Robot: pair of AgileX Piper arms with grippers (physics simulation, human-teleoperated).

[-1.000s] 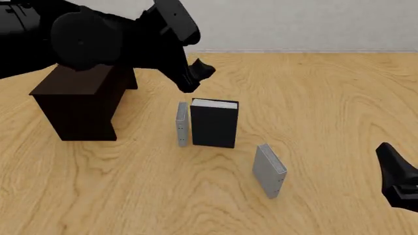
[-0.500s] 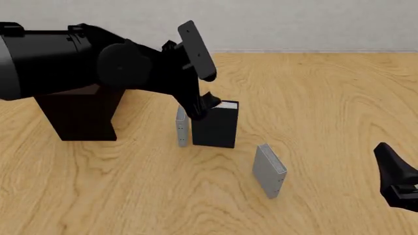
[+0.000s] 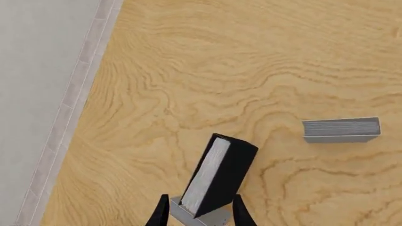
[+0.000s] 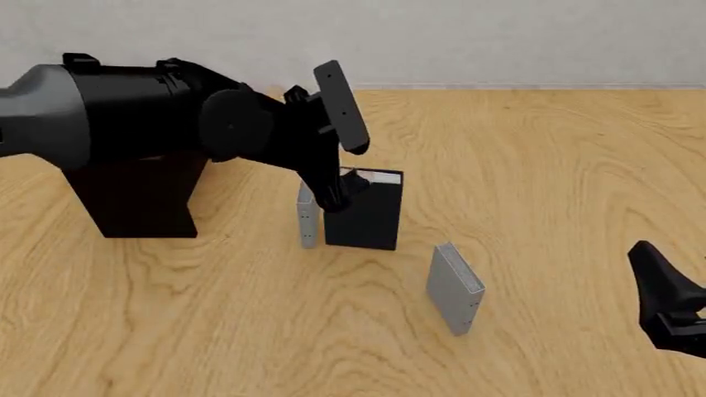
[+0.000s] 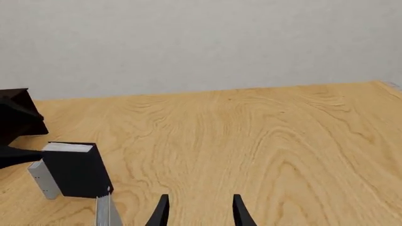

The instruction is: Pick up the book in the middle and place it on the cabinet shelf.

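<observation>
Wood-grain tabletop (image 4: pixel 530 165) fills our view, with a pale wall behind it. Nearest to us, at the low right edge of the front view, our right gripper (image 4: pixel 670 310) waits well apart from the books; its wrist view shows the two fingertips spread with only bare wood between them, so it is open and holding nothing. A little farther out, a thin grey book (image 4: pixel 455 288) stands tilted on its own. Beyond it the thick black hardcover (image 4: pixel 368 212) stands upright in the middle of the table, white page edges at its top, with a second thin grey book (image 4: pixel 307 212) just beside it on the left. Our left gripper (image 4: pixel 336 192) is down at the hardcover's top left corner; in its wrist view the fingertips (image 3: pixel 162 214) sit apart on either side of the hardcover's near end and the grey book below it. We see them spread, not yet closed on anything. Farthest back and to the left stands the dark cabinet shelf (image 4: pixel 138 203), partly hidden by our left arm.

We judge the hardcover stiff and fairly heavy, with smooth covers that could slip. Clamping across its thickness near the top, on both covers, looks best, while keeping the neighbouring grey book out of the grip.
</observation>
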